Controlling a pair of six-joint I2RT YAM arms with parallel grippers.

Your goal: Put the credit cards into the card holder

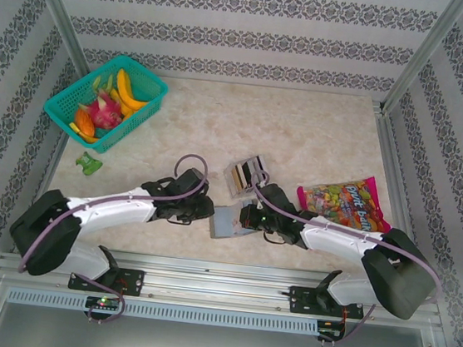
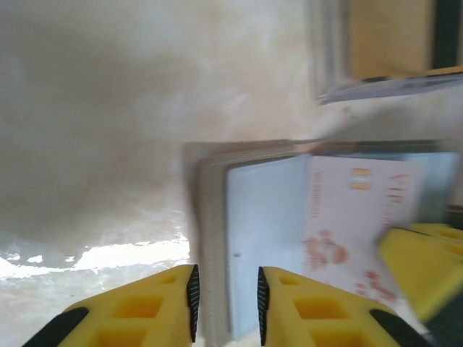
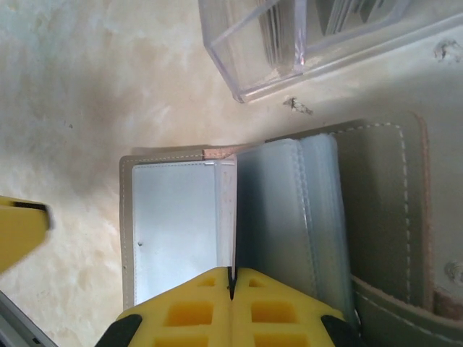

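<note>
The card holder [image 1: 226, 223] lies open on the worktop [image 1: 303, 131] near its front edge, between the two claws. Its grey cover is flat and its clear sleeve pages face up. Just behind it stands a small clear tray [image 1: 248, 174] holding the rest of the credit cards [image 1: 247, 173] on edge, a tan face among them in the left wrist view [image 2: 383, 36].

The left claw [image 1: 203, 213] sits at the holder's left side. In its own camera the yellow fingers [image 2: 226, 303] stand a little apart, and the holder's grey cover edge and first sleeve [image 2: 260, 217] run into the gap. Whether the pads touch the cover I cannot tell.

The right claw [image 1: 245, 219] is at the holder's right side, its fingers [image 3: 231, 285] pressed together on a thin pale sheet seen edge-on, which runs up the middle of the open holder [image 3: 173, 217]. The left wrist view shows this as a white credit card [image 2: 354, 224] with red print. It lies tilted over the holder's right half, its lower corner at one yellow finger of the right claw [image 2: 423, 264]. How far the card sits inside a sleeve is unclear through the blur.

A colourful candy bag [image 1: 345, 202] lies on the worktop to the right, and a teal basket [image 1: 134, 120] of toy fruit stands at the far left
</note>
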